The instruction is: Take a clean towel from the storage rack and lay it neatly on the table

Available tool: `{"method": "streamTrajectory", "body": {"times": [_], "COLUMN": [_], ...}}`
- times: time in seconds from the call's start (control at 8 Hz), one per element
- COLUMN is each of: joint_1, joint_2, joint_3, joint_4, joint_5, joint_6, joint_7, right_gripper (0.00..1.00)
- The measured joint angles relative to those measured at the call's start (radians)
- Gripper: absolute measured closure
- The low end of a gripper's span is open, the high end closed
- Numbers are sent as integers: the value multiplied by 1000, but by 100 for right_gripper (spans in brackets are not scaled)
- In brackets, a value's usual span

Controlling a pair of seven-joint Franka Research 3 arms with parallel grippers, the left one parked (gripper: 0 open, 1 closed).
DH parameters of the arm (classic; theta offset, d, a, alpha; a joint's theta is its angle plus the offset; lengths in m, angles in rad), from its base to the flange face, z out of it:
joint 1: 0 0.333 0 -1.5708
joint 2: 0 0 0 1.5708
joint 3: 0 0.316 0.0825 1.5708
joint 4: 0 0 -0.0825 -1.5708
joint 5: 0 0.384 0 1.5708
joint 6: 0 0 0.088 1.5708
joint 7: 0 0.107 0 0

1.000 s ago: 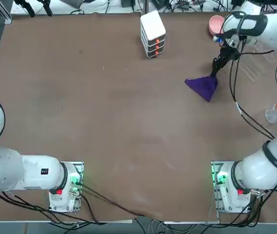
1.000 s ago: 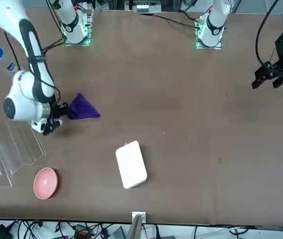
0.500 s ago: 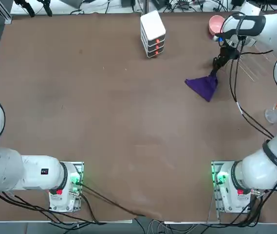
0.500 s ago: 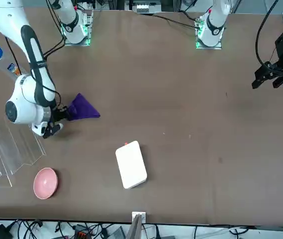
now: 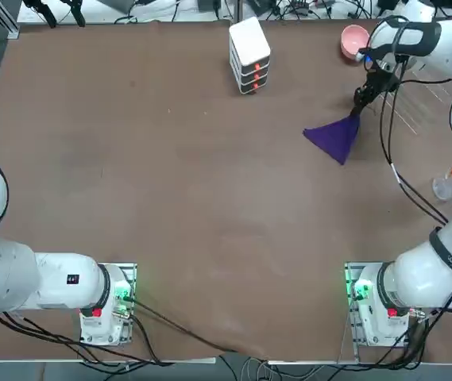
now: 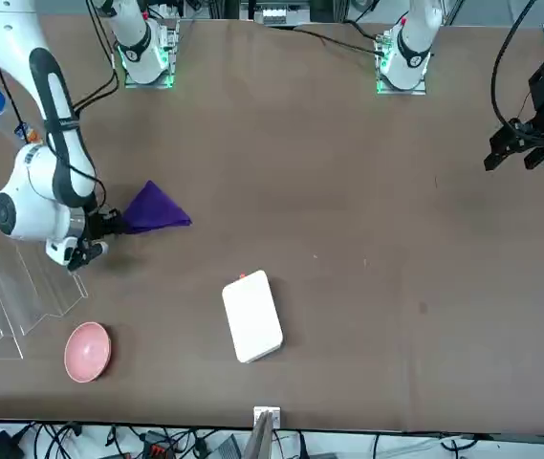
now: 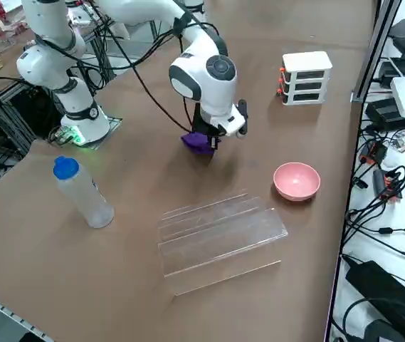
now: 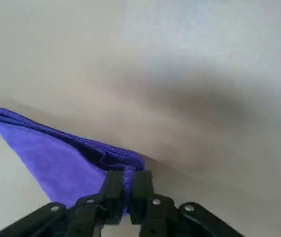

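The translucent, blue-capped bottle, round pink bowl and clear-plastic rack stand on the matte brown bench. The soft purple towel lies at the right pincer, showing more cloth than before; whether it's clenched or released, I can't tell.

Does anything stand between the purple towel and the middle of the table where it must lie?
Nothing visible does. The towel lies at the right hand, and the table's middle is bare; the white box stands off farther away.
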Motion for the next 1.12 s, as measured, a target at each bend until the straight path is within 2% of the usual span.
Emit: {"method": "streamTrajectory", "body": {"times": [0.38, 0.62, 0.88, 1.12], "joint_1": [-7, -10, -13, -10], "joint_2": [21, 20, 15, -17], "joint_3": [-8, -39, -77, -83], "joint_4": [2, 24, 68, 85], "joint_5": [-5, -49, -75, -75], "joint_6": [35, 40, 40, 27], "joint_7": [0, 0, 0, 128], "right_gripper": [36, 1, 0, 0]}}
